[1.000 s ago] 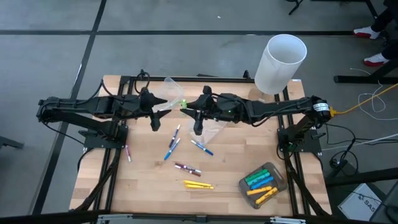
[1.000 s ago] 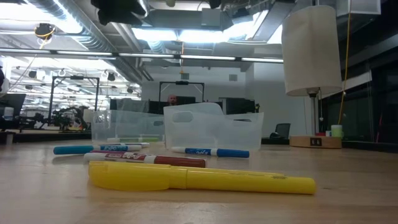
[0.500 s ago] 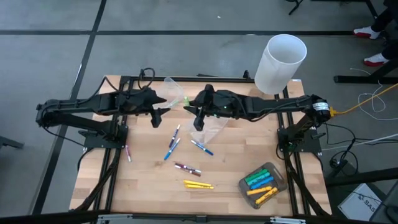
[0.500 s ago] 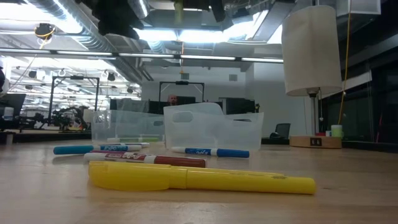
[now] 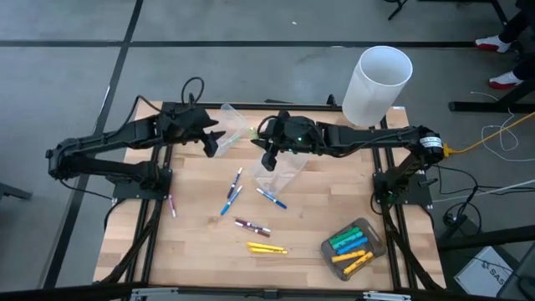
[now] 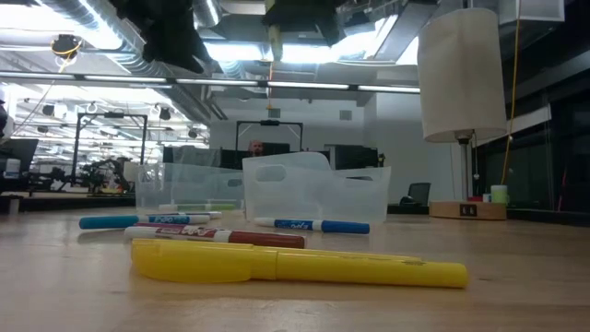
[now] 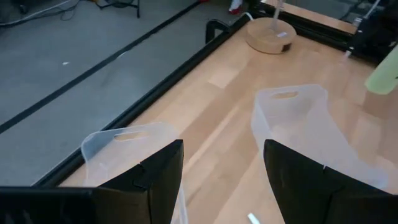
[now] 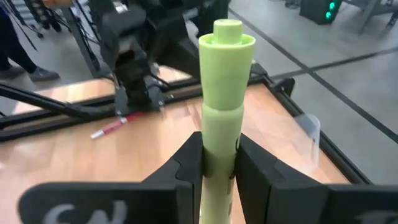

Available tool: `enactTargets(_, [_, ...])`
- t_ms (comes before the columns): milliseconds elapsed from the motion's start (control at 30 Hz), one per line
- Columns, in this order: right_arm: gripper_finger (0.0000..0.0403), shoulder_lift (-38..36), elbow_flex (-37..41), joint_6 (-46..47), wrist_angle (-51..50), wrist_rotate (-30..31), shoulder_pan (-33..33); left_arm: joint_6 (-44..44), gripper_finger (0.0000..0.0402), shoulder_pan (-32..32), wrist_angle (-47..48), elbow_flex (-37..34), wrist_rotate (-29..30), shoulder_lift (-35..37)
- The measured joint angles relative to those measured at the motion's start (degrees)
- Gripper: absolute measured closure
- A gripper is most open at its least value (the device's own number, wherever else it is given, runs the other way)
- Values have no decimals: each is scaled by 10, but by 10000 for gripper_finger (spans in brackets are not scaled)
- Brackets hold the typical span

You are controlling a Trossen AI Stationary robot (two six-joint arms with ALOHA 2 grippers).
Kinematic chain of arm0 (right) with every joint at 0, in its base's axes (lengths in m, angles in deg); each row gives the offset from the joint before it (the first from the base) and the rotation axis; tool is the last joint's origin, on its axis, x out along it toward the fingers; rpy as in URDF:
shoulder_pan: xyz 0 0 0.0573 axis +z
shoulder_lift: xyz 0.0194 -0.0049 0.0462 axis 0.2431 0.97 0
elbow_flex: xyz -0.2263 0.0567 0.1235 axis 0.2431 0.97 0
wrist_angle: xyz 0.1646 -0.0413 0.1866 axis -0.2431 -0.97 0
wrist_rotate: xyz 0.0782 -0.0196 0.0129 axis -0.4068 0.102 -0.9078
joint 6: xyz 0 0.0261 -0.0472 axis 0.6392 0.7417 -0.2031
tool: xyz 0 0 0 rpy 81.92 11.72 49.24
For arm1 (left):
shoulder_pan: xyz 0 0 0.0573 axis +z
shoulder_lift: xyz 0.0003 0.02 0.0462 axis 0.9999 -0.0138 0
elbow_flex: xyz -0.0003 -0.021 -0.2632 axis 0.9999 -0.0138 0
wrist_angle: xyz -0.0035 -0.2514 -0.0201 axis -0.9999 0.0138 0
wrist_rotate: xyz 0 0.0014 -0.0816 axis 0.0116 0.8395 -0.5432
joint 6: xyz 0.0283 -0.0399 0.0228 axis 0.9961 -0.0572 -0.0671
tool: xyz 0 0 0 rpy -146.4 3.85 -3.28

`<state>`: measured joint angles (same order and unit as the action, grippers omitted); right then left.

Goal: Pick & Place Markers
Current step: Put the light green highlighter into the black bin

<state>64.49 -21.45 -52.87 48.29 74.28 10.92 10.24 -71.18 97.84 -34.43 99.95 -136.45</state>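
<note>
Here the right pincer [image 8: 214, 163] is clamped on a light green marker [image 8: 222, 93], holding it upright above the clear tub [image 5: 281, 170] near the back middle of the counter [image 5: 201, 242]. The left pincer [image 7: 221, 171] hangs wide apart and empty over a second clear tub [image 5: 228, 134] just beside it. Other markers lie loose on the counter: blue-capped ones [image 5: 231, 198], a maroon one [image 5: 252, 226] and two yellow ones [image 5: 266, 248], with more in a tub [image 5: 354, 244] toward the front right.

This is a robotics lab or open workshop. Exposed ceiling ducts [image 6: 101, 37], grey concrete floor [image 5: 67, 75] and other equipment benches [image 6: 83, 175] show it.
</note>
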Motion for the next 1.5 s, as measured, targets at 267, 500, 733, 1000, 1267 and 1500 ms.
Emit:
enactTargets(267, [334, 0, 0, 0, -61, 0, -16, 21, 185, 41, 0, 0, -57, 0])
enactTargets(500, [334, 0, 0, 3, -96, -28, -27, 47, 185, 63, 0, 0, -59, 0])
enactTargets(733, [334, 0, 1, 22, -131, -28, -30, 54, 185, 87, 0, 0, -88, 0])
enactTargets(1000, [334, 0, 2, 33, -178, -32, -31, 64, 185, 99, 0, 0, -98, 0])
enactTargets(1267, [334, 0, 3, 5, -239, -59, -31, 49, 185, 99, 0, 0, -98, 0])
enactTargets(1500, [334, 0, 3, -40, -254, -55, -42, 32, 185, 98, -6, 0, -98, 0])
